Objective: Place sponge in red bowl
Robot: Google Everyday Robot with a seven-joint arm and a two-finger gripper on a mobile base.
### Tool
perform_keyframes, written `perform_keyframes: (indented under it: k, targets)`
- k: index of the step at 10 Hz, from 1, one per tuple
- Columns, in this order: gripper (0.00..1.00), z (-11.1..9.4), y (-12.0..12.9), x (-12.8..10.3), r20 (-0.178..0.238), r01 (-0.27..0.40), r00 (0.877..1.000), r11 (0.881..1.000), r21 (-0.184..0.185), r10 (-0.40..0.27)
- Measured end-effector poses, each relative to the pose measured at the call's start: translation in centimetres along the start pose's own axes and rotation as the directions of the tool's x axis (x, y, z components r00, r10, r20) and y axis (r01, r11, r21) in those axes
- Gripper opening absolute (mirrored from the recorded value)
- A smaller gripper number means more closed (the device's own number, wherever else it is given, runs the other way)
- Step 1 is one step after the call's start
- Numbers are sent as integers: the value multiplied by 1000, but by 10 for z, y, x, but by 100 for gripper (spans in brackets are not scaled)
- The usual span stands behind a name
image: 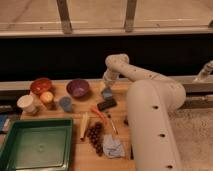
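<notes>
The red bowl [41,86] stands at the back left of the wooden table [120,90]. My gripper [106,89] hangs at the end of the white arm [145,95] over the back middle of the table, to the right of a purple bowl [78,88]. A small blue-grey block [106,93], which looks like the sponge, is right at the gripper's tip. I cannot tell whether it is held or resting on the table. A dark flat rectangle [106,104] lies just in front of it.
A white cup [26,103], a yellow-orange object [46,97] and a blue-grey cup [65,103] stand in front of the bowls. A green tray [35,145] fills the front left. A banana [84,125], grapes [95,136], an orange stick [97,112] and a crumpled cloth [114,146] lie mid-table.
</notes>
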Motion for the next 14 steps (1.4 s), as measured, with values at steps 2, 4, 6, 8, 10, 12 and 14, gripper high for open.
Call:
perform_keyframes:
  k: [2, 4, 6, 8, 10, 12, 14]
  targets:
    - [0, -43, 3, -10, 61, -3, 998, 1000, 28, 1]
    - [0, -90, 5, -21, 145, -2, 989, 998, 58, -6]
    - [0, -115, 11, -34, 214, 9, 977, 998, 67, -23]
    - [0, -142, 23, -59, 285, 35, 957, 997, 63, -51]
    - [0, -144, 44, -91, 315, 83, 944, 995, 53, -95]
    - [0, -141, 67, -120, 328, 145, 932, 988, 44, -152]
    - [0, -134, 103, -159, 339, 234, 913, 972, 23, -228]
